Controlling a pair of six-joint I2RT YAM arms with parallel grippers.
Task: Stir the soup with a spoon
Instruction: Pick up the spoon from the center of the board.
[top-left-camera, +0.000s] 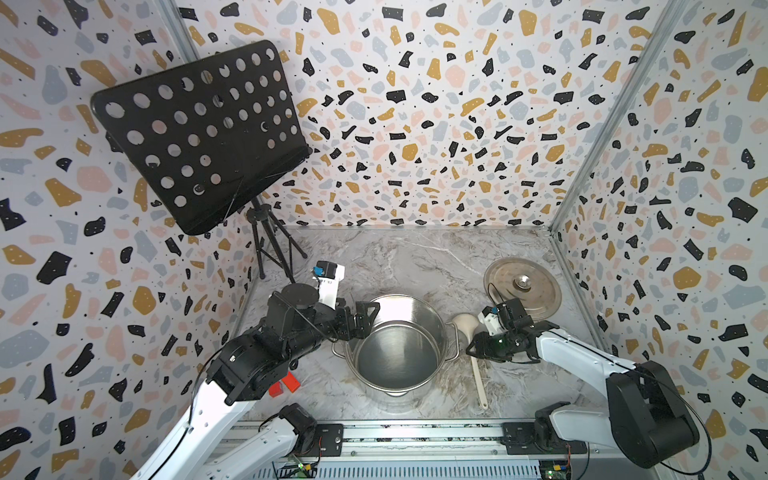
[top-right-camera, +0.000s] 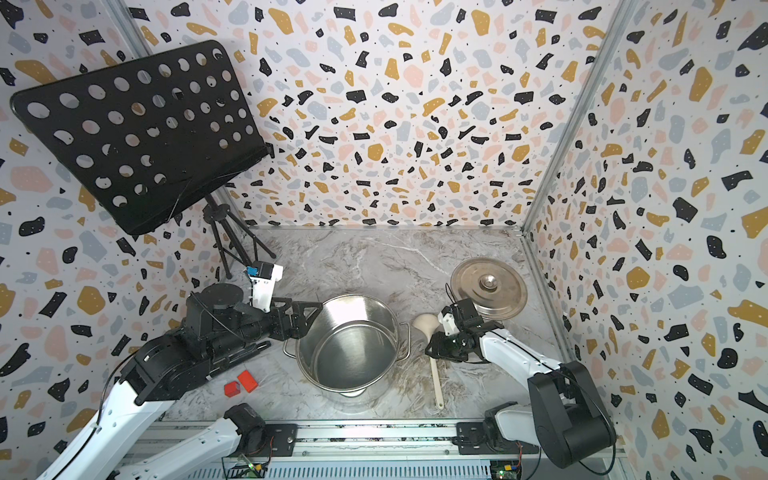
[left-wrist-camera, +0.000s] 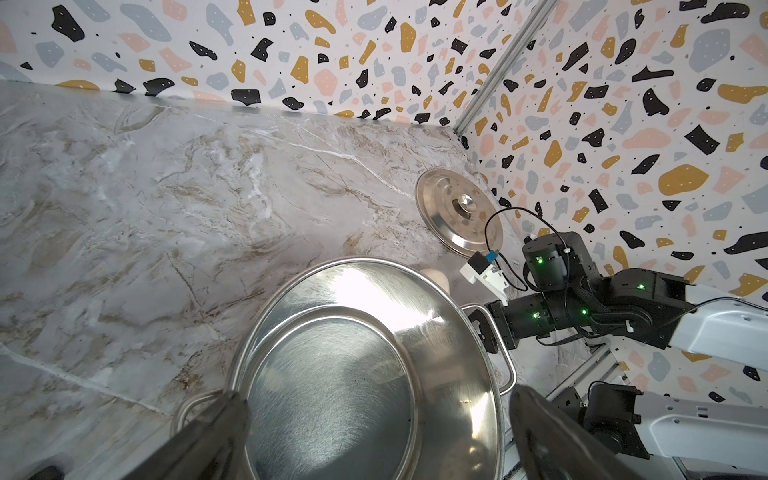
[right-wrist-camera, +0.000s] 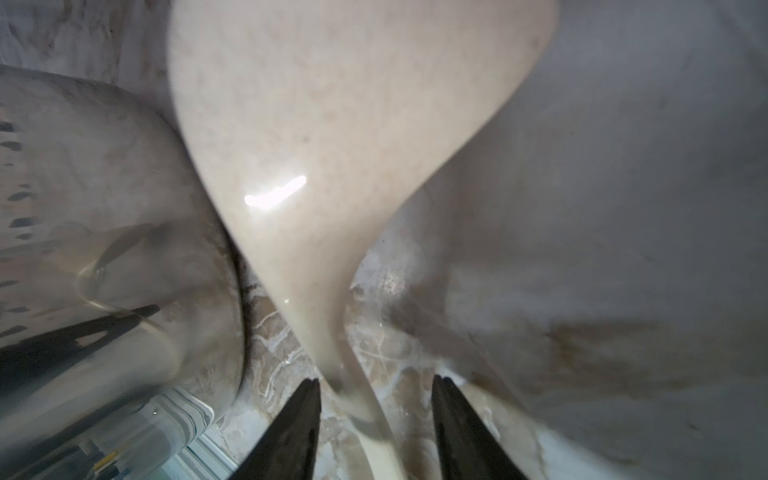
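The right claw sits low over the tabletop, jaws part-open and straddling the spoon just behind its bowl. The right wrist view shows a gap on either side of the slim handle, so nothing is gripped yet. The spoon lies flat between the pot and the tabletop's right edge, handle toward the front edge. The pot, bare inside, stands mid-tabletop. The left claw gapes wide at its left rim, holding nothing. The step is the pickup: close squarely and firmly with the glossy handle centred, since it could twist, then lift clear of the pot's loop handle.
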